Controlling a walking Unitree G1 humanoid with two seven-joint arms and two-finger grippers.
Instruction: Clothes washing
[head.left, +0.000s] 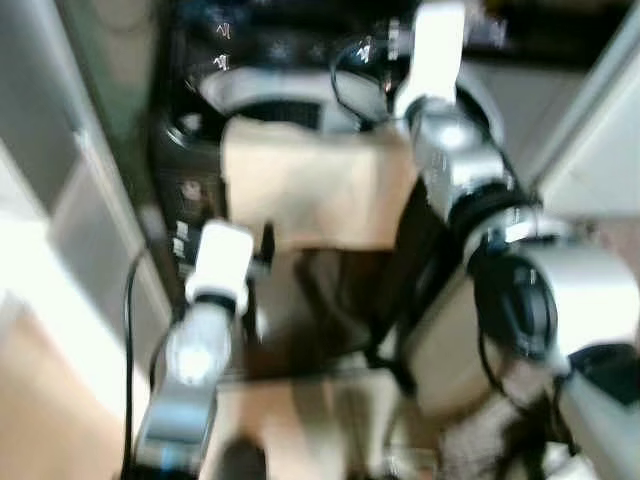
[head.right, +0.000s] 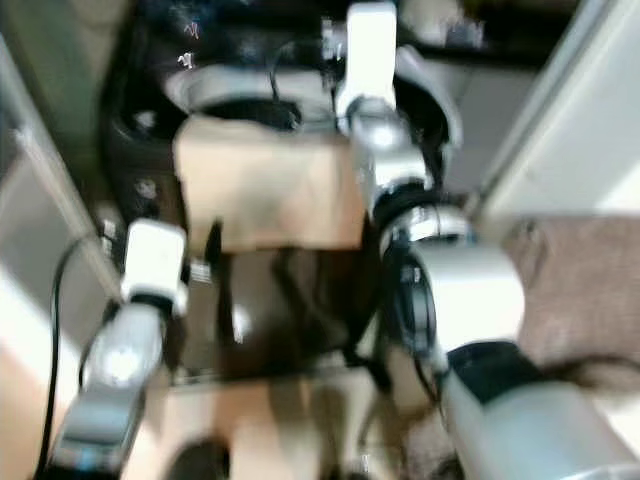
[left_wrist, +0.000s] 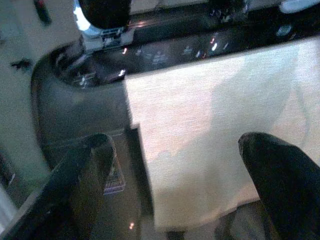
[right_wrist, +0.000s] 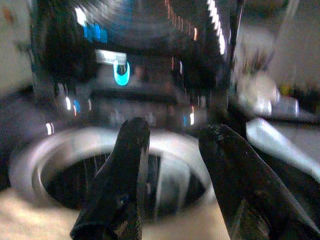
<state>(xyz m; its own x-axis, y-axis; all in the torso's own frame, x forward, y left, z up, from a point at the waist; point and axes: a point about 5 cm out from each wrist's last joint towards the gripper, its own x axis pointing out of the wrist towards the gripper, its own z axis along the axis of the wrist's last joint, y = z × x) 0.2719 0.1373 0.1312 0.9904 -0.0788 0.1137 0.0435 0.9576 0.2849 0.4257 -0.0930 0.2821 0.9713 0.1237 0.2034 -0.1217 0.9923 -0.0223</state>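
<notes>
Machine: a dark front-loading washing machine (head.left: 185, 170) stands before the robot, its round drum opening (right_wrist: 120, 185) uncovered and its door swung open to the right
Garment: a cream-coloured cloth (head.left: 315, 190) lies draped over the lower rim of the opening and hangs down the machine's front; most of it is outside the drum (how much has gone in cannot be told through the blur)
Right gripper: the right gripper (right_wrist: 172, 165) reaches over the cloth and hovers at the drum mouth, its fingers (right_wrist: 122, 175) a narrow gap apart with nothing between them
Left gripper: the left gripper (left_wrist: 185, 175) is low at the machine's front beside the hanging edge of the cloth, fingers spread wide to either side of the fabric but not closed on it
Step in hand: loading the washer, judged from the cloth half across the rim and both grippers empty
Next move: it seems to call for taking hold of the hanging part and lifting it over the rim, so the whole cloth goes into the drum instead of sliding off the front
Risk: a loose corner could stay caught on the rim
Writing: lit blue marks glow on the control panel (right_wrist: 117, 72), too blurred to read; no brand can be made out
</notes>
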